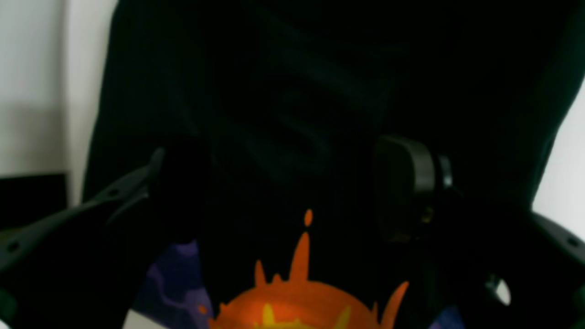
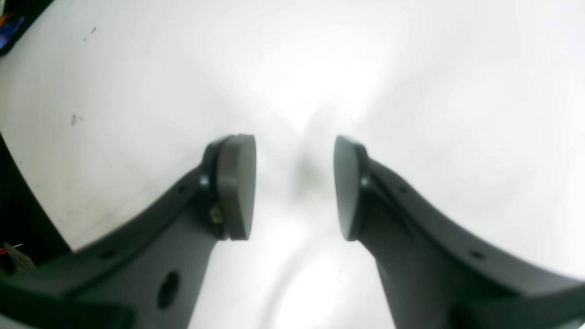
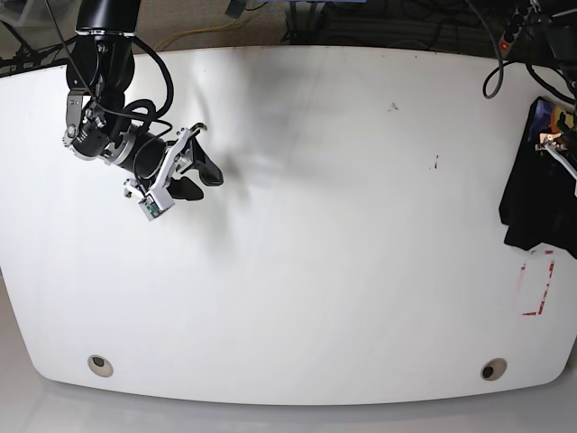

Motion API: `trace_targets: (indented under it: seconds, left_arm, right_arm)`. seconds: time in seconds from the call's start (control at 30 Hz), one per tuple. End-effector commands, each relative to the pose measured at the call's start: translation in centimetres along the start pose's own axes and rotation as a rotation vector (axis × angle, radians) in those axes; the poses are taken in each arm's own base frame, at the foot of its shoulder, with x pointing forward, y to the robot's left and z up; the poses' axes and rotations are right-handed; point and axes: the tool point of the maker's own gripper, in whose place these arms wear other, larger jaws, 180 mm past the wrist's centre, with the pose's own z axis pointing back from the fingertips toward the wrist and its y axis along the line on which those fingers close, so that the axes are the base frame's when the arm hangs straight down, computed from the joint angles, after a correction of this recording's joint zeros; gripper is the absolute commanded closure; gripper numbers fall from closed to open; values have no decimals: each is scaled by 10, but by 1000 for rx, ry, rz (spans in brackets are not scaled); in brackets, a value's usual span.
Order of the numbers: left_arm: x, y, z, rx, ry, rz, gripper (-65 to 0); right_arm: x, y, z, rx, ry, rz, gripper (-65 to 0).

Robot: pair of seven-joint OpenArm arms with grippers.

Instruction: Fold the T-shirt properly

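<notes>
The black T-shirt (image 3: pixel 534 198) is bunched at the table's far right edge, with a bit of its colored print at the top. In the left wrist view the T-shirt (image 1: pixel 292 91) fills the frame, and its orange face print on purple (image 1: pixel 292 306) shows at the bottom. My left gripper (image 1: pixel 290 183) has its jaws wide apart, with the cloth between and behind them. Its left finger is lost in the dark. My right gripper (image 2: pixel 295 187) is open and empty over the bare white table (image 2: pixel 411 91). It sits at the far left in the base view (image 3: pixel 203 162), far from the shirt.
Red tape marks (image 3: pixel 539 287) lie on the table just below the shirt. Two round holes (image 3: pixel 100 364) (image 3: pixel 491 369) sit near the front edge. Cables and a power strip (image 3: pixel 527 18) run behind the table's back edge.
</notes>
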Motion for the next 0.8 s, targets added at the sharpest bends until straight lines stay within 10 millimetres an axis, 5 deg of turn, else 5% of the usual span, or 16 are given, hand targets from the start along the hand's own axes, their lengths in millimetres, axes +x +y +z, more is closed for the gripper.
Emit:
trace_targets:
  seconds: [0.0, 0.17, 0.37, 0.5, 0.6, 0.77]
  left_arm:
    - [-19, 20, 8, 46, 82, -43, -506]
    - [-18, 38, 23, 90, 58, -32, -506]
    - [28, 42, 43, 127, -68, -75, -506]
    - [41, 21, 42, 100, -126, -59, -506]
    - [76, 2, 42, 77, -233, -61, -506]
    - [106, -52, 41, -22, -398, -75, -504]
  right_arm:
    - [17, -1, 5, 3, -54, 27, -254]
    - [15, -5, 4, -22, -34, 49, -254]
    - [22, -9, 9, -104, -5, 153, -254]
    - [25, -22, 12, -182, 1, 214, -254]
    - [31, -31, 9, -243, -32, 274, -254]
    - [21, -53, -4, -356, -100, 303, -254]
